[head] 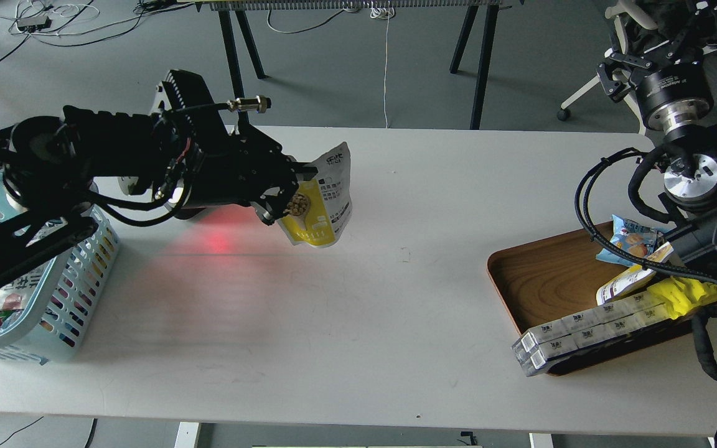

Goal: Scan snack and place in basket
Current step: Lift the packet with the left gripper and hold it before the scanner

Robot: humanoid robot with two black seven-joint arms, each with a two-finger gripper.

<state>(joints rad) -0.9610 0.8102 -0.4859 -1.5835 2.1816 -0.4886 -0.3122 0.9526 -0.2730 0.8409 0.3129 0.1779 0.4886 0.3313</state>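
The snack (320, 202), a yellow and white pouch with a round picture of tan nuts, hangs tilted in the air above the table's left middle. My left gripper (289, 190) is shut on its left edge and holds it clear of the table. The light blue basket (66, 298) stands at the table's left edge, partly hidden behind my left arm, with several packs inside. My right gripper (657, 53) is raised at the far right, beyond the table; its fingers are wide open.
A red glow (218, 236) falls on the table under my left arm; the scanner itself is hidden by the arm. A brown wooden tray (539, 280) at right holds a blue packet (629, 239), a yellow pack (685, 295) and white boxes (582, 333).
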